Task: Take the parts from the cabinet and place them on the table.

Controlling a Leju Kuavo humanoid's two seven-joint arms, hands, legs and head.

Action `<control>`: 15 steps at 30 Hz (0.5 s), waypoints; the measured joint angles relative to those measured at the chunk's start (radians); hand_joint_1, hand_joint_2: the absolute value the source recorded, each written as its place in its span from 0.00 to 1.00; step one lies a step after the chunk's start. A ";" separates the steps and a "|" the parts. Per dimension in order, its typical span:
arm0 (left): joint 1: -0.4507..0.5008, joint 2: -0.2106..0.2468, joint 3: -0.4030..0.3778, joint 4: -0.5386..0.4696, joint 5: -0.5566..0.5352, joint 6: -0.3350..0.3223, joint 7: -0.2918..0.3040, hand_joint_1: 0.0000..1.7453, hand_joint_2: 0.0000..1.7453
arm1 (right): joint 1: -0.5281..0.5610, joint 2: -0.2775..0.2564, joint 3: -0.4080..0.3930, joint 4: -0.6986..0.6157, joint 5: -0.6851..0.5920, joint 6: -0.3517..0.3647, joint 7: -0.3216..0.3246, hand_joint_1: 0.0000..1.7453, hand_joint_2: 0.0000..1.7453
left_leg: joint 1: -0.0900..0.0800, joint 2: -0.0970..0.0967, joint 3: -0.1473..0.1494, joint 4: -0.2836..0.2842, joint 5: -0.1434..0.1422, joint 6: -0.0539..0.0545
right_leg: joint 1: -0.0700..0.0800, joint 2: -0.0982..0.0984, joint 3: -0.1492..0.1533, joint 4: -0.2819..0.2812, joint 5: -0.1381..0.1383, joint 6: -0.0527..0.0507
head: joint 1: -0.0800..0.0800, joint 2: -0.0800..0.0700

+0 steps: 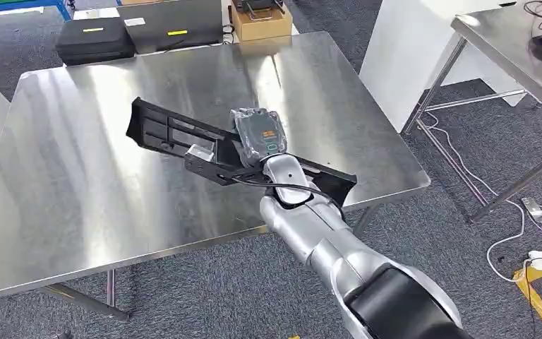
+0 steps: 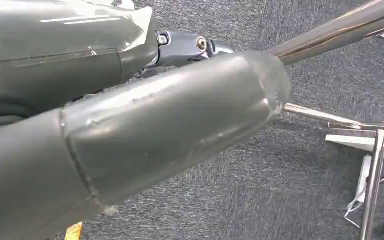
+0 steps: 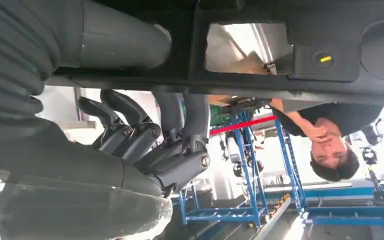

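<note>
Black part held over the steel counter by the right hand.

The long black part (image 1: 176, 135) was gripped by the right hand (image 1: 257, 134), fingers (image 3: 180, 125) curled around its edge, and was held diagonally over the middle of the counter (image 1: 77, 205). The left hand (image 2: 130, 125) was seen above carpet beside a metal leg; its state could not be told.
</note>
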 joint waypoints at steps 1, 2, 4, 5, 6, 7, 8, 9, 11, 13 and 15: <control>0.000 0.000 0.000 -0.001 0.000 0.000 0.000 0.00 0.00 | -0.003 -0.001 0.000 0.002 0.002 -0.002 0.008 1.00 1.00 | 0.000 0.000 0.000 0.000 0.000 0.000 | 0.000 0.000 0.000 0.000 0.000 0.000 | 0.000 0.000; 0.000 0.000 0.001 -0.003 0.000 0.000 0.000 0.00 0.00 | -0.006 -0.002 0.001 0.003 0.007 -0.008 0.020 1.00 1.00 | 0.000 0.000 0.000 0.000 0.000 0.000 | 0.000 0.000 0.000 0.000 0.000 0.000 | 0.000 0.000; 0.002 -0.002 0.003 -0.003 0.000 0.003 0.000 0.00 0.00 | -0.013 -0.009 -0.002 0.006 0.008 -0.025 0.039 1.00 1.00 | 0.000 0.000 0.000 0.000 0.000 0.000 | 0.000 0.000 0.000 0.000 0.000 0.000 | 0.000 0.000; 0.003 -0.003 0.007 -0.003 0.000 0.006 0.000 0.00 0.00 | -0.018 -0.015 -0.009 0.006 0.005 -0.036 0.041 1.00 1.00 | 0.000 0.000 0.000 0.000 0.000 0.000 | 0.000 0.000 0.000 0.000 0.000 0.000 | 0.000 0.000; 0.003 -0.005 0.011 -0.003 0.000 0.008 0.000 0.00 0.00 | -0.022 -0.021 -0.018 0.006 -0.008 -0.044 0.036 1.00 1.00 | 0.000 0.000 0.000 0.000 0.000 0.000 | 0.000 0.000 0.000 0.000 0.000 0.000 | 0.000 0.000; 0.004 -0.007 0.015 -0.003 0.000 0.012 0.000 0.00 0.00 | -0.024 -0.027 -0.034 0.006 -0.026 -0.056 0.024 1.00 1.00 | 0.000 0.000 0.000 0.000 0.000 0.000 | 0.000 0.000 0.000 0.000 0.000 0.000 | 0.000 0.000; 0.005 -0.008 0.019 -0.003 0.000 0.015 0.000 0.00 0.00 | -0.025 -0.031 -0.051 0.006 -0.035 -0.062 0.016 1.00 1.00 | 0.000 0.000 0.000 0.000 0.000 0.000 | 0.000 0.000 0.000 0.000 0.000 0.000 | 0.000 0.000; 0.007 -0.009 0.021 -0.003 0.000 0.015 0.000 0.00 0.00 | -0.026 -0.035 -0.064 0.006 -0.039 -0.064 0.012 1.00 1.00 | 0.000 0.000 0.001 0.000 0.000 0.000 | 0.000 0.000 0.000 0.000 0.000 0.000 | 0.000 0.000; 0.007 -0.011 0.024 -0.004 0.000 0.015 0.000 0.00 0.00 | -0.026 -0.041 -0.079 0.006 -0.043 -0.065 0.008 1.00 1.00 | 0.000 0.000 0.001 0.000 0.000 0.000 | 0.000 0.000 0.000 0.000 0.000 0.000 | 0.000 0.000; 0.007 -0.012 0.026 -0.004 0.000 0.015 0.000 0.00 0.00 | -0.026 -0.044 -0.088 0.006 -0.043 -0.066 0.007 1.00 1.00 | 0.000 0.000 0.001 0.000 0.000 0.000 | 0.000 0.000 0.000 0.000 0.000 0.000 | 0.000 0.000; 0.007 -0.013 0.027 -0.004 0.000 0.015 0.000 0.00 0.00 | -0.026 -0.046 -0.094 0.006 -0.044 -0.066 0.006 1.00 1.00 | 0.000 0.000 0.001 0.000 0.000 0.000 | 0.000 0.000 0.000 0.000 0.000 0.000 | 0.000 0.000</control>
